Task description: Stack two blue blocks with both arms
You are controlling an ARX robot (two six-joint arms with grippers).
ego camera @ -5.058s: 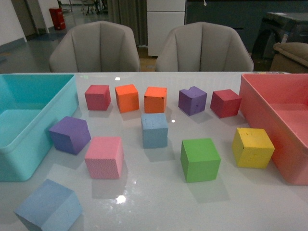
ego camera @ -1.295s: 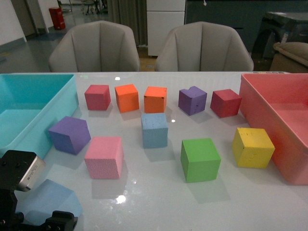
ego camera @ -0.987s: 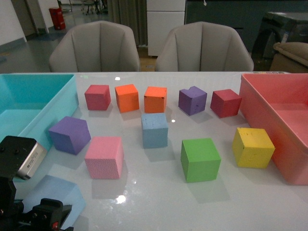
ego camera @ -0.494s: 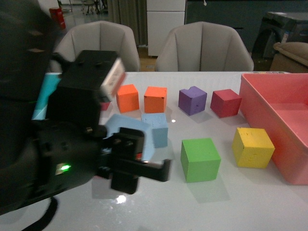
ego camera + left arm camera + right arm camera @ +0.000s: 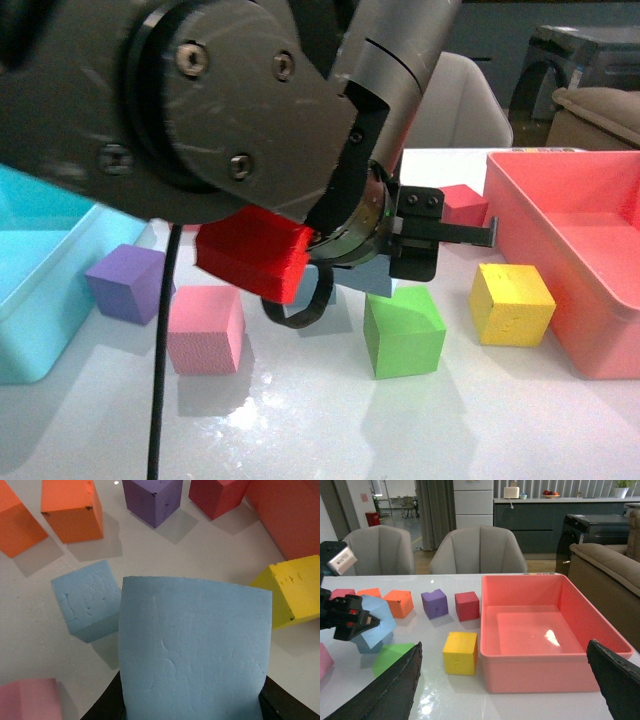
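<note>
My left gripper (image 5: 192, 711) is shut on a pale blue block (image 5: 195, 650), which fills the left wrist view. It is held above the table. The second blue block (image 5: 87, 607) sits on the table just beside and below it, apart from it. In the right wrist view the left gripper (image 5: 350, 617) holds its block (image 5: 379, 614) over the second blue block (image 5: 370, 645). In the front view the left arm (image 5: 230, 110) fills the frame with a red pad (image 5: 250, 255); only a sliver of blue (image 5: 368, 278) shows. My right gripper (image 5: 502, 695) is open and empty near the pink-red bin.
A green cube (image 5: 403, 330), yellow cube (image 5: 512, 303), pink cube (image 5: 205, 328) and purple cube (image 5: 125, 283) lie around the middle. Orange (image 5: 72, 510), purple (image 5: 152, 497) and dark red (image 5: 220, 495) cubes stand behind. A pink-red bin (image 5: 545, 270) is right, a turquoise bin (image 5: 30, 300) left.
My left arm closed on the blue block at the front left, lifted it and carried it right toward the middle, over the second blue block. The arm now blocks most of the front view.
</note>
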